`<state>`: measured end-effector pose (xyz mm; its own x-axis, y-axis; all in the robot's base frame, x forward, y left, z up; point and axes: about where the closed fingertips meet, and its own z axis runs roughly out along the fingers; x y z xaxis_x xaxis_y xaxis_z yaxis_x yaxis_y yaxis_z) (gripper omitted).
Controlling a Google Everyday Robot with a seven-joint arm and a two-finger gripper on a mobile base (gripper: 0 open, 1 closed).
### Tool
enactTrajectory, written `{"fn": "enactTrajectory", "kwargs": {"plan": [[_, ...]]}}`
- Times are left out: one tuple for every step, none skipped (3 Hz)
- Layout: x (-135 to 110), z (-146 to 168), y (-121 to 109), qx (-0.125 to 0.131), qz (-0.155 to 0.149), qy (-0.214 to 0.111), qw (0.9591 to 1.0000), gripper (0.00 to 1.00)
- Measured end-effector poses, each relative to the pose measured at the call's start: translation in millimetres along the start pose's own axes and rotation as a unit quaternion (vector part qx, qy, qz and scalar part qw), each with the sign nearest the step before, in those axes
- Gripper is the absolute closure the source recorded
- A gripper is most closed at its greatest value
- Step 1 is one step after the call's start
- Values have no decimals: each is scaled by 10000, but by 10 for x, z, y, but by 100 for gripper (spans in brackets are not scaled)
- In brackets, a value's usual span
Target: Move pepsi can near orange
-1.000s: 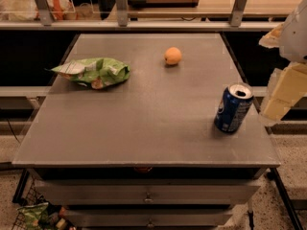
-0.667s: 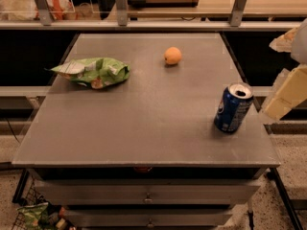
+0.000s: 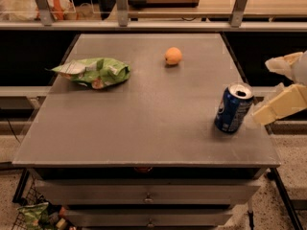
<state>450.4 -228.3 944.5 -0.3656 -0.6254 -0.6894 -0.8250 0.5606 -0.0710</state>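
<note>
The pepsi can (image 3: 233,108), dark blue with a silver top, stands upright near the table's right front corner. The orange (image 3: 173,56) lies toward the back of the table, a little right of centre, well apart from the can. My gripper (image 3: 276,87) comes in from the right edge of the camera view, its cream-coloured fingers (image 3: 279,105) spread apart. The lower finger is just right of the can; the upper finger (image 3: 283,63) is higher, above the table's right edge. It holds nothing.
A green snack bag (image 3: 94,72) lies on the left part of the grey table (image 3: 134,119). A railing and shelf (image 3: 158,13) run behind the table. Drawers (image 3: 148,195) sit under the front edge. A basket with packets (image 3: 41,214) stands at the lower left.
My gripper has shifted slightly down beside the can. The can, the orange and the bag have not moved.
</note>
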Motion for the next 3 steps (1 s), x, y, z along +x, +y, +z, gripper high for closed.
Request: {"fn": "enactTrajectory", "kwargs": {"plan": [[45,180,108,-197,302,-551,9978,0],[118,284,102,-123,294,-765,9966,0],[231,409,-10,88,257,-853,9960,0]]}}
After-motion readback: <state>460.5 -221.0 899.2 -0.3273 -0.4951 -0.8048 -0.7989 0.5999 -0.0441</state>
